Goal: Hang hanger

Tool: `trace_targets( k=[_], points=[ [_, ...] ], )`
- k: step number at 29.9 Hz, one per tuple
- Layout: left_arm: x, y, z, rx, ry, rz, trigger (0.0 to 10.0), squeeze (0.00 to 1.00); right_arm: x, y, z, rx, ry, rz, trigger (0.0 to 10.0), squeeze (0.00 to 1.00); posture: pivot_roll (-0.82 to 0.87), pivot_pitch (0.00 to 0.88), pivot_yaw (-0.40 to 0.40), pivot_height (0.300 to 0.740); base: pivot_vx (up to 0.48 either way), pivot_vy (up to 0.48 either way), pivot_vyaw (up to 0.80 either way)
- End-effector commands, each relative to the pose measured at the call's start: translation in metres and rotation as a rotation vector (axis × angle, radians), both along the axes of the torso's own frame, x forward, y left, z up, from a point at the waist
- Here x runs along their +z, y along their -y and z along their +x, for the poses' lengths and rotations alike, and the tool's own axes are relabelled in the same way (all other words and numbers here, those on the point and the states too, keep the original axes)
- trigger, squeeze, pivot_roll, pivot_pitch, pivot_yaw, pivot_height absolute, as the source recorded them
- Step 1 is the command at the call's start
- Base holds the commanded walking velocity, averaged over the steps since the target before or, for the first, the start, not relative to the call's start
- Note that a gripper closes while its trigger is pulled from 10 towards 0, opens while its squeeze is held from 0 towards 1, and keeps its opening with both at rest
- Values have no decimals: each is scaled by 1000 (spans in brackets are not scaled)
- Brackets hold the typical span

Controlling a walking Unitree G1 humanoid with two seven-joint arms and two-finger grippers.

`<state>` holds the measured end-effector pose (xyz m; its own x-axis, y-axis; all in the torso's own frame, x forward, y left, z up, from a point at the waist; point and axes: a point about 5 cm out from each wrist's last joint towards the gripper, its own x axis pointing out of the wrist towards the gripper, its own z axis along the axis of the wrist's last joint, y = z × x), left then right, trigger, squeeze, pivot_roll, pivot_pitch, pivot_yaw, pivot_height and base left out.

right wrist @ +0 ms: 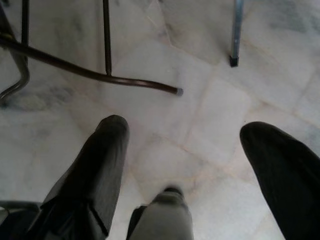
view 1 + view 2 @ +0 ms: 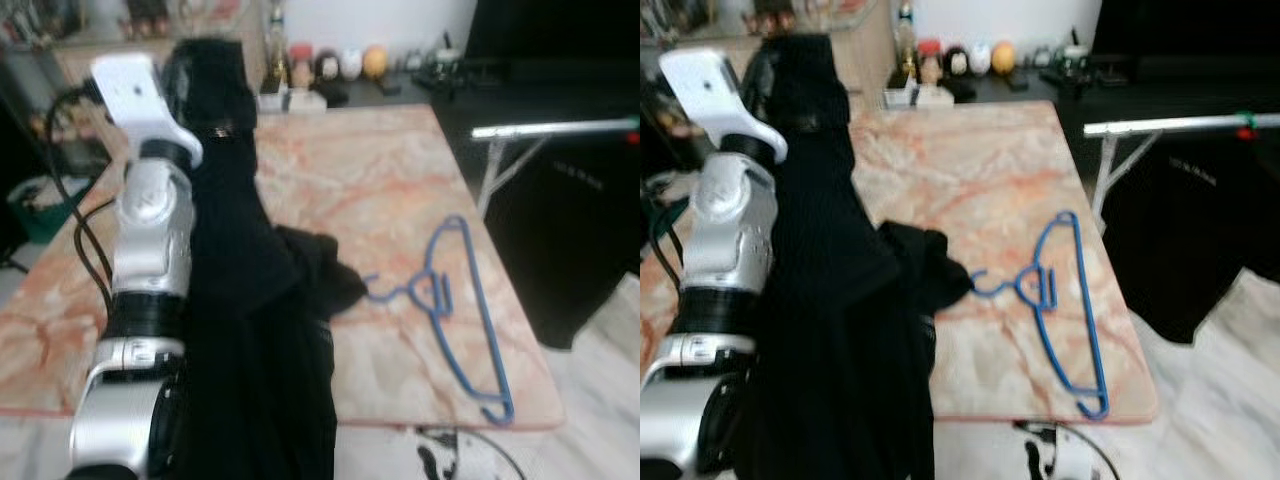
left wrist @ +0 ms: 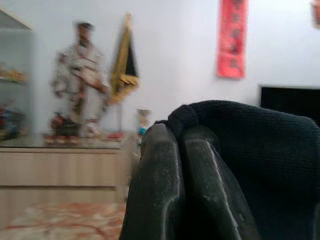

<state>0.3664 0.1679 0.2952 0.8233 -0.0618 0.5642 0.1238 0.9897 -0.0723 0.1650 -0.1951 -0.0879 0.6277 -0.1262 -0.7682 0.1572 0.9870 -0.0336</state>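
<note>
A blue wire hanger (image 2: 455,315) lies flat on the marble table (image 2: 370,180), near its right front corner, hook pointing left. My left arm is raised over the table's left side and its gripper (image 3: 180,137) is shut on a black knit garment (image 2: 245,300). The garment hangs from that gripper down past the table's front edge, with a fold resting on the table beside the hanger's hook. A silver clothes rail (image 2: 555,128) stands to the right of the table. My right gripper (image 1: 182,130) hangs open over the floor.
Small figurines and bottles (image 2: 330,65) stand beyond the table's far edge. A black garment (image 2: 1185,235) hangs under the rail on the right. A cabinet with a statue (image 3: 82,80) stands by the far wall. Metal legs (image 1: 107,75) cross the marble floor.
</note>
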Motion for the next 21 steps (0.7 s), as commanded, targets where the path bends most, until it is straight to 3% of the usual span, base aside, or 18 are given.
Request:
trace_targets(
  k=[1,5,13,14,16,21],
  points=[
    [-4,10,-2,-71,-16,12,10000,0,-1,7,-5,-15,-12,-14,10000,0,51,0,72,740,0,0,0],
    [-44,7,-14,-135,-141,71,10000,0,-1,6,-6,-15,-14,-13,10000,0,49,0,75,740,0,0,0],
    [-91,-5,-36,-161,-306,110,10000,0,-2,6,-7,-3,-20,-14,10000,0,53,0,74,740,0,0,0],
    [-91,-5,-36,-161,-306,110,10000,0,-2,6,-7,-3,-20,-14,10000,0,53,0,74,740,0,0,0],
    [-119,-5,-49,-200,-421,124,10000,0,-2,6,-8,3,-24,-14,10000,0,58,0,75,740,0,0,0],
    [-143,-1,-60,-246,-501,156,10000,0,-3,6,-9,6,-27,-14,10000,0,54,0,76,740,0,0,0]
  ],
)
